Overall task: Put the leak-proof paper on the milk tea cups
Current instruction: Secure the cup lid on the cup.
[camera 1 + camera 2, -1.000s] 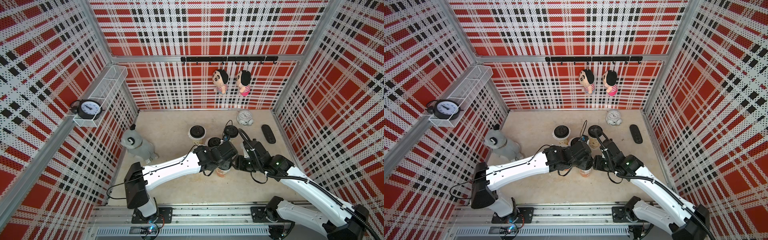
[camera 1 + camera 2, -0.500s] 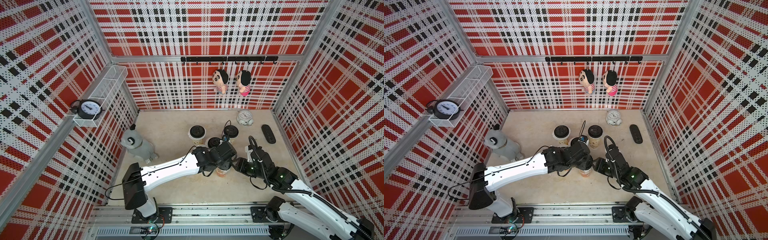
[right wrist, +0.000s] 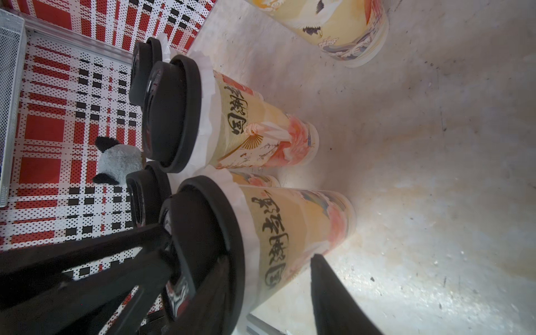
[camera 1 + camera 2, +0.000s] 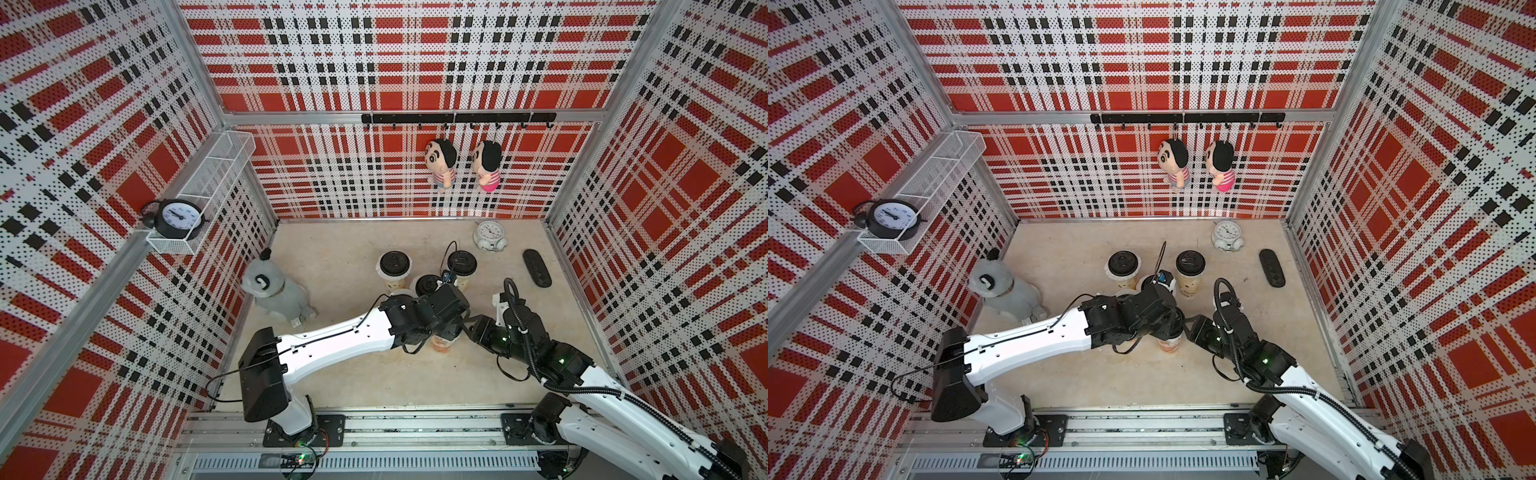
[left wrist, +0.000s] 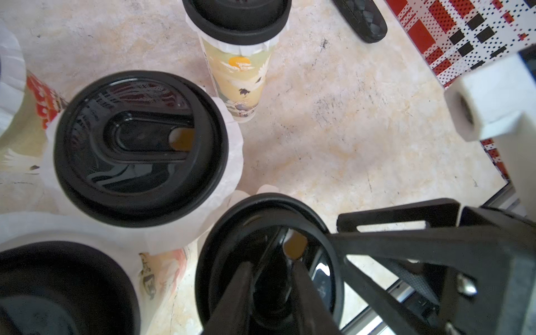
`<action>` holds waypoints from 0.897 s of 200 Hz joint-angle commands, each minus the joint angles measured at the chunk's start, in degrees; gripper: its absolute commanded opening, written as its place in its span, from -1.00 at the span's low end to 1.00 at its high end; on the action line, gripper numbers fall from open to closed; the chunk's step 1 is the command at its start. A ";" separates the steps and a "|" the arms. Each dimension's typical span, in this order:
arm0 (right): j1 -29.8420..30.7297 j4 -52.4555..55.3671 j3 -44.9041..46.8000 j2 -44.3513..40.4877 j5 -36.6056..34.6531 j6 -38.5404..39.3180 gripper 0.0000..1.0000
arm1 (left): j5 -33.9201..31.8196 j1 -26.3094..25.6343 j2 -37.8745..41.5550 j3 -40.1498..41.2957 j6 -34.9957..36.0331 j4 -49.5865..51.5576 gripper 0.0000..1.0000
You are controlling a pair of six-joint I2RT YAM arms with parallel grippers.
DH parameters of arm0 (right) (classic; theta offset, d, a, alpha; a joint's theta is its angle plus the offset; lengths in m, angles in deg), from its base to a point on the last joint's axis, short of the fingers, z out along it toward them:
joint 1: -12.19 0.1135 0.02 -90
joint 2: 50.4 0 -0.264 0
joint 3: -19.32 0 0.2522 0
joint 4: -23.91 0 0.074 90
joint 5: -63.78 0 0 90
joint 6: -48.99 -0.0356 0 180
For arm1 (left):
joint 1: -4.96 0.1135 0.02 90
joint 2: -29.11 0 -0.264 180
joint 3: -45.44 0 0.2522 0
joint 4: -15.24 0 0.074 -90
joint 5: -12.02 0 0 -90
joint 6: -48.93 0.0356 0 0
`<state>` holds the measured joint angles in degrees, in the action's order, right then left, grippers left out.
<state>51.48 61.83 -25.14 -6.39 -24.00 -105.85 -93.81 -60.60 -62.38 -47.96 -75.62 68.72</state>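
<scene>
The nearest milk tea cup (image 4: 444, 345) (image 4: 1169, 345) stands under both arms. My left gripper (image 5: 271, 290) comes down from above and is shut on the raised middle of its black lid (image 5: 223, 246). My right gripper (image 3: 269, 258) reaches in from the side. One of its fingers (image 3: 214, 290) lies across the lid and the other against the printed cup wall (image 3: 290, 232). Leak-proof paper (image 3: 246, 220) shows as a white frill under this lid. Four more lidded cups (image 4: 392, 282) (image 4: 462, 282) (image 5: 139, 145) stand behind it, each with paper (image 5: 232, 162) under its lid.
A grey plush animal (image 4: 274, 291) sits by the left wall. A small white alarm clock (image 4: 489, 235) and a flat black oblong object (image 4: 537, 268) lie at the back right. A wire shelf holding a black clock (image 4: 176, 216) juts from the left wall.
My right arm has turned its gripper at the near cup, with its jaws unchanged. The left arm has stayed on the lid.
</scene>
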 commanded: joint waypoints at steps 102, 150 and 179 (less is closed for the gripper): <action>0.44 27.30 -13.74 5.84 -6.03 12.49 -0.02 | 6.75 -0.67 -2.61 6.06 -1.16 5.71 -0.44; 0.44 21.41 -16.50 4.85 -1.96 16.54 -0.01 | 6.86 -0.21 -2.30 6.50 -1.13 5.80 -0.44; 0.49 17.19 -16.93 4.84 1.14 18.12 -0.01 | 6.69 0.35 -1.95 6.43 -1.12 6.32 -0.44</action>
<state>51.79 81.48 -40.71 -0.90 -25.47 -90.12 -90.90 -60.36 -61.22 -45.27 -75.79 63.59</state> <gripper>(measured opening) 0.493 0.281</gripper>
